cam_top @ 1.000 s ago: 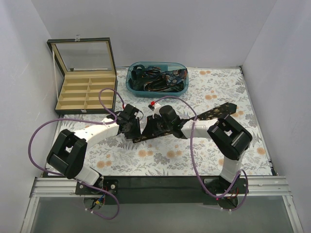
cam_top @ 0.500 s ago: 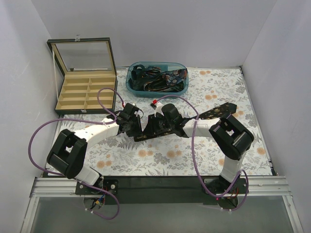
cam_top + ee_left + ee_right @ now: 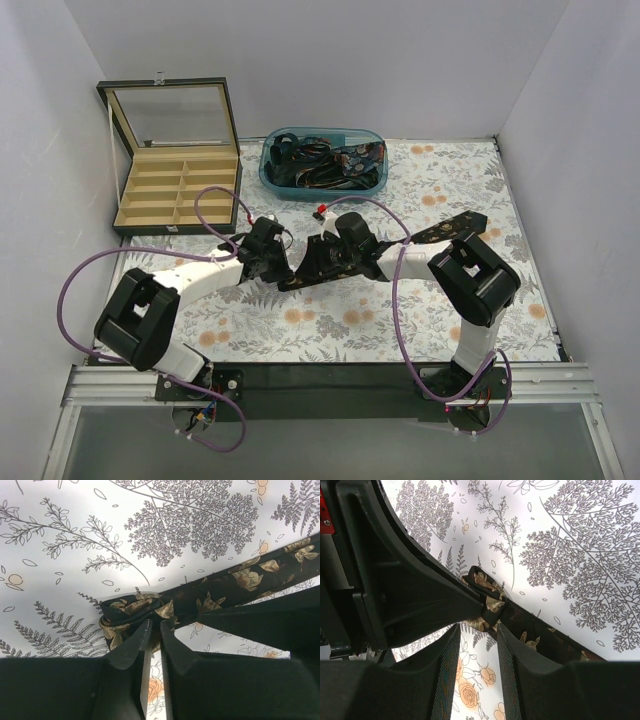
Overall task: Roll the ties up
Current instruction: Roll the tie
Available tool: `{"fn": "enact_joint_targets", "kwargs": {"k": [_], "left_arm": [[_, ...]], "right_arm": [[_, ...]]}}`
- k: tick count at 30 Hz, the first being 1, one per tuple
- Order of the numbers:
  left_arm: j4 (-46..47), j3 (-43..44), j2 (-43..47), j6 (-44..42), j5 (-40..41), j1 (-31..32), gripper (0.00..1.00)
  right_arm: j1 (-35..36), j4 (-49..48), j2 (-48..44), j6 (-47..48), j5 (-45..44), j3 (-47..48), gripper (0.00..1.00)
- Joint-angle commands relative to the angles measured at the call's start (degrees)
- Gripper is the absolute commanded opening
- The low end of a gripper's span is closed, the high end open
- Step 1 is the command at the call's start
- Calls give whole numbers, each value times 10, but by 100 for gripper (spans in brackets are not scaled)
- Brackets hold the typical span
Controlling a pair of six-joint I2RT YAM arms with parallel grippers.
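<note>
Pinching tie point(image 3: 131, 607) at rolled end, L gripper point(image 3: 156, 625) clenched, R gripper point(image 3: 478, 626) astride roll, grip unclear

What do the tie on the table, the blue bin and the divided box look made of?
Tie: soft woven fabric, slight sheen, black with gold leaves; it bunches in folds. Blue bin: translucent glossy plastic, wall shows contents. Divided box: matte tan lining, perhaps felt; dark shell, clear lid pane.
</note>
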State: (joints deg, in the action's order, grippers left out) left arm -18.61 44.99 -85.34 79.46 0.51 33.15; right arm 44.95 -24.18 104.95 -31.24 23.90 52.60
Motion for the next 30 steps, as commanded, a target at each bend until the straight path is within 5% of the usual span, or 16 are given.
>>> {"fn": "enact_joint_targets", "kwargs": {"k": [1, 7, 23, 30], "left_arm": [[20, -22, 32, 14, 12, -1, 12], [29, -34, 38, 22, 16, -3, 4], [54, -56, 43, 29, 1, -5, 3], [70, -67, 49, 24, -3, -5, 3]], "right_arm": [[-1, -24, 6, -6, 16, 0, 36], [0, -28, 25, -17, 21, 11, 35], [-1, -36, 72, -43, 40, 45, 27], [-2, -37, 78, -42, 41, 41, 10]]}}
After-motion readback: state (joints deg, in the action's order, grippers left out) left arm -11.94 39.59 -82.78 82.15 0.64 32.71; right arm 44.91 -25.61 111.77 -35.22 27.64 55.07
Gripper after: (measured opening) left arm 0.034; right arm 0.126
